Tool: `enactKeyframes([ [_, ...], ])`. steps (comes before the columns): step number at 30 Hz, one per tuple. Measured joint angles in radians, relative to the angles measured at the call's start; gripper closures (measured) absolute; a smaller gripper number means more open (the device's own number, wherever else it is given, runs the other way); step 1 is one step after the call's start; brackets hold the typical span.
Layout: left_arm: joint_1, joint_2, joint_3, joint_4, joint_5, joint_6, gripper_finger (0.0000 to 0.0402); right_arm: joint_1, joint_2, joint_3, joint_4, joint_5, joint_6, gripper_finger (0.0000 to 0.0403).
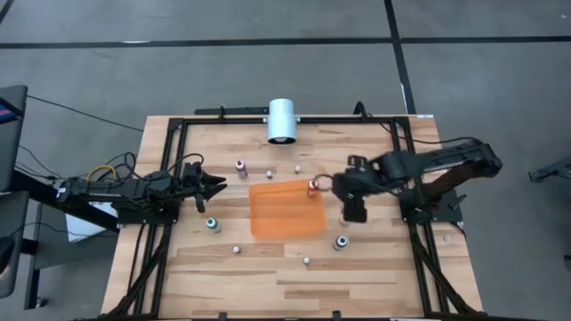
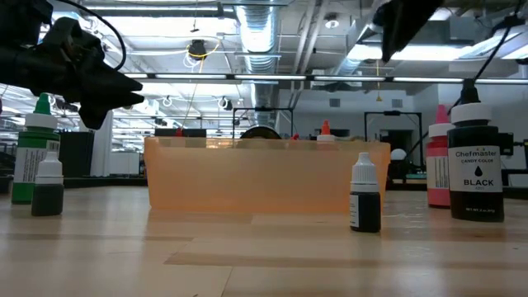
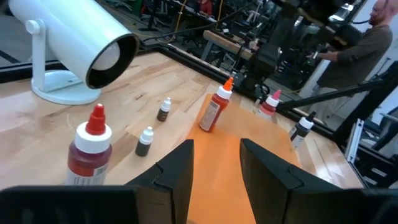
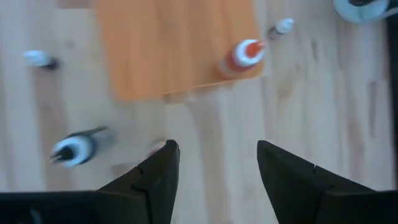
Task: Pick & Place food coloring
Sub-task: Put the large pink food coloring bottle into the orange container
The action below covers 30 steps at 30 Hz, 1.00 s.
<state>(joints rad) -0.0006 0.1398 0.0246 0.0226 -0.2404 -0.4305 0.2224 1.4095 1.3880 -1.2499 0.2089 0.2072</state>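
Note:
The food coloring bottles stand scattered around a flat orange tray [image 1: 285, 209]. One orange-topped bottle [image 1: 312, 186] [image 4: 242, 56] stands inside the tray at its far right corner. My right gripper [image 1: 351, 214] [image 4: 217, 162] hangs open above the table just right of the tray, pointing steeply down, with nothing between its fingers. A black bottle with a white top [image 4: 78, 146] [image 1: 341, 242] stands near it. My left gripper [image 1: 214, 185] [image 3: 214, 168] waits level at the tray's left side, open and holding nothing.
A white cylinder on a stand [image 1: 283, 120] sits at the far edge. A red bottle [image 1: 241, 166] and two tiny ones [image 1: 267, 171] [image 1: 297, 167] stand beyond the tray. A green-topped bottle [image 1: 212, 224] stands to the tray's left, and small ones [image 1: 236, 250] [image 1: 306, 260] stand on its near side.

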Motion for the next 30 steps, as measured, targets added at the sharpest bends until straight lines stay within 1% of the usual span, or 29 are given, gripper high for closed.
enactKeyframes([
  [8,0.000,0.000,0.000,-0.001,0.000,0.000,0.0280,0.242,-0.143,-0.118,0.001,0.007,0.244,0.0203],
  [11,0.000,0.000,0.000,-0.001,0.000,0.000,0.0280,0.313,-0.170,-0.148,0.003,0.091,0.312,0.0205],
  [13,0.000,0.000,0.000,-0.001,0.000,0.000,0.0280,0.346,-0.183,-0.164,0.004,0.139,0.326,0.0205],
  [17,0.000,0.000,0.000,-0.001,0.001,0.000,0.0280,0.374,-0.174,-0.184,0.003,0.158,0.319,0.0203],
  [22,0.000,0.000,0.000,-0.001,0.001,0.000,0.0280,0.370,-0.132,-0.184,0.003,0.164,0.284,0.0202],
  [30,0.000,0.000,0.000,-0.001,0.001,0.000,0.0280,0.336,-0.005,-0.184,0.024,0.217,0.282,0.0208],
])
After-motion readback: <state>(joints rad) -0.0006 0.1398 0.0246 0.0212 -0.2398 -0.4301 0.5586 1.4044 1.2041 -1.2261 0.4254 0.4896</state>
